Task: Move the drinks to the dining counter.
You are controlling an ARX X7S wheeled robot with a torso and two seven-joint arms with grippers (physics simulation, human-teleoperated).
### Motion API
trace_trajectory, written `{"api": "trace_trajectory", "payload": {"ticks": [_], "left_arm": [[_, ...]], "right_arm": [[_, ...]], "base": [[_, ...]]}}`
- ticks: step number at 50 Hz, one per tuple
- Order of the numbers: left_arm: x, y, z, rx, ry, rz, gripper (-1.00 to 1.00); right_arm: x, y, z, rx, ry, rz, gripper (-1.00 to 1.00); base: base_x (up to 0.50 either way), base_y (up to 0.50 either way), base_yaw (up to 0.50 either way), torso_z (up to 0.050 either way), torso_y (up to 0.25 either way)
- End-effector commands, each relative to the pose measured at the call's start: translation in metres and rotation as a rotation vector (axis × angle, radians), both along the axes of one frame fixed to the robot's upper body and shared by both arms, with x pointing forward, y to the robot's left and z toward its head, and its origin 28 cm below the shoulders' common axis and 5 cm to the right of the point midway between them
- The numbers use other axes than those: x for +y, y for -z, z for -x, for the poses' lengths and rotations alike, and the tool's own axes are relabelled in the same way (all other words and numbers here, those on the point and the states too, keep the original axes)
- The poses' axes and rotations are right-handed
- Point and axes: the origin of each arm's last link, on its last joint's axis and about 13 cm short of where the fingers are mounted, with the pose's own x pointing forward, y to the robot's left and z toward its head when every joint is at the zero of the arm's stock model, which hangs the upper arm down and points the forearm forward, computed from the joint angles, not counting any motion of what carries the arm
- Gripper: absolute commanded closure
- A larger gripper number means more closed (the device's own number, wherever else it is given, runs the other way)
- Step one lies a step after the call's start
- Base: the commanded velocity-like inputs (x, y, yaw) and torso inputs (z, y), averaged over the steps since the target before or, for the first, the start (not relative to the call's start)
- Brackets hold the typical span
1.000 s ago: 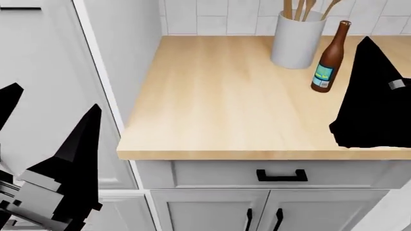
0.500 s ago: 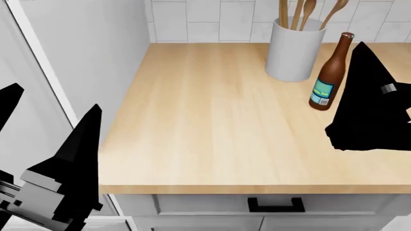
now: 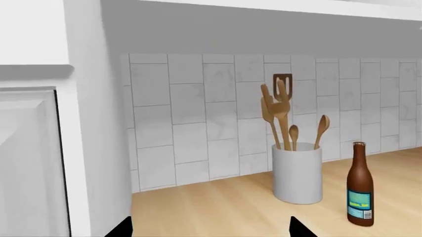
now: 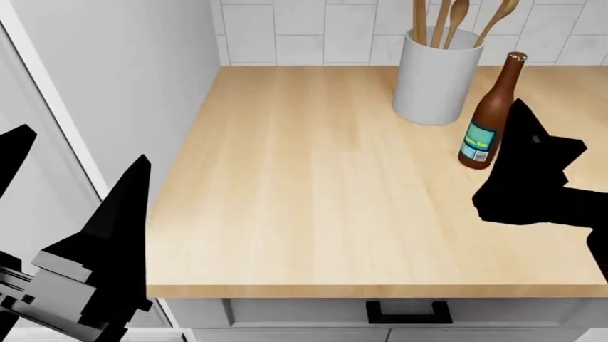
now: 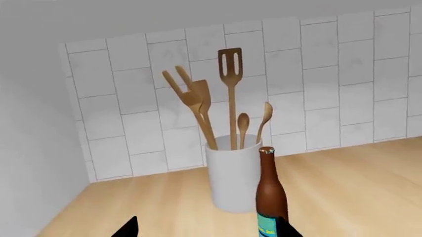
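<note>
A tall brown glass bottle (image 4: 488, 114) with a blue label stands upright on the wooden countertop, just in front of a white crock. It also shows in the left wrist view (image 3: 360, 185) and the right wrist view (image 5: 270, 197). My right gripper (image 4: 546, 132) is open and empty, close to the bottle's right side, not touching it. In the right wrist view (image 5: 207, 229) the bottle stands just ahead of one fingertip (image 5: 285, 228). My left gripper (image 4: 76, 171) is open and empty, off the counter's left front corner; its tips show in the left wrist view (image 3: 211, 229). The two cartons and the dining counter are out of view.
The white crock of wooden spoons (image 4: 437, 75) stands behind the bottle against the white tiled backsplash (image 4: 285, 28). The butcher-block countertop (image 4: 304, 185) ends at a tall pale cabinet side (image 4: 124, 85) on the left. A black drawer handle (image 4: 404, 311) sits under the front edge.
The head view has moved forward over the counter. My right gripper has dropped lower and shifted left, closer to the bottle. The left gripper has kept its place in view.
</note>
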Motion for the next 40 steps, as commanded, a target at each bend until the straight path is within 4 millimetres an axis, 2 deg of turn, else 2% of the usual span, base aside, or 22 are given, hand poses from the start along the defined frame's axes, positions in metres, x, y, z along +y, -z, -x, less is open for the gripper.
{"api": "trace_trajectory", "payload": {"ticks": [1,5,7,10,11,12,13,14,15,17,20,30,40], "left_arm": [[0.000,0.000,0.000,0.001,0.000,0.000,-1.00],[0.000,0.001,0.000,0.001,0.001,0.001,-1.00],[-0.001,0.001,0.000,0.001,0.002,0.000,-1.00],[-0.001,0.001,0.000,0.001,0.001,0.002,-1.00],[0.000,0.001,-0.001,0.001,0.000,0.003,-1.00],[0.000,0.001,-0.001,0.002,0.000,0.003,-1.00],[-0.001,0.001,-0.001,0.003,0.000,0.002,-1.00],[-0.001,0.001,-0.001,0.002,0.001,0.002,-1.00],[-0.001,0.001,0.000,0.002,0.000,0.002,-1.00],[-0.001,0.000,0.000,0.002,0.001,0.002,-1.00],[0.000,0.001,-0.001,0.003,-0.001,0.002,-1.00],[-0.001,0.002,-0.002,0.007,0.000,0.001,-1.00],[0.000,0.003,-0.002,0.008,0.000,0.001,-1.00]], "right_arm": [[-0.006,0.004,-0.011,0.117,0.119,0.020,-1.00],[-0.007,0.008,-0.018,0.140,0.118,0.077,-1.00],[-0.006,0.007,-0.021,0.127,0.059,0.014,-1.00],[-0.006,0.006,-0.023,0.127,0.057,0.039,-1.00],[-0.005,0.004,-0.025,0.107,0.044,-0.039,-1.00],[-0.006,0.004,-0.027,0.108,0.040,-0.041,-1.00],[-0.007,0.003,-0.031,0.067,0.068,0.094,-1.00],[-0.006,0.003,-0.034,0.067,0.070,0.101,-1.00],[-0.006,0.002,-0.037,0.092,0.041,0.018,-1.00],[-0.007,0.002,-0.045,0.077,0.057,0.070,-1.00],[-0.010,0.001,-0.054,0.074,0.046,0.042,-1.00],[-0.027,-0.008,-0.077,0.094,0.159,0.081,-1.00],[-0.027,-0.011,-0.104,0.141,0.176,0.124,-1.00]], "base": [[0.00,0.00,0.00,0.000,0.000],[0.00,0.00,0.00,0.000,0.000],[0.00,0.00,0.00,0.000,0.000],[0.00,0.00,0.00,0.000,0.000],[0.00,0.00,0.00,0.000,0.000],[0.00,0.00,0.00,0.000,0.000],[0.00,0.00,0.00,0.000,0.000],[0.00,0.00,0.00,0.000,0.000],[0.00,0.00,0.00,0.000,0.000],[0.00,0.00,0.00,0.000,0.000],[0.00,0.00,0.00,0.000,0.000],[0.00,0.00,0.00,0.000,0.000],[0.00,0.00,0.00,0.000,0.000]]}}
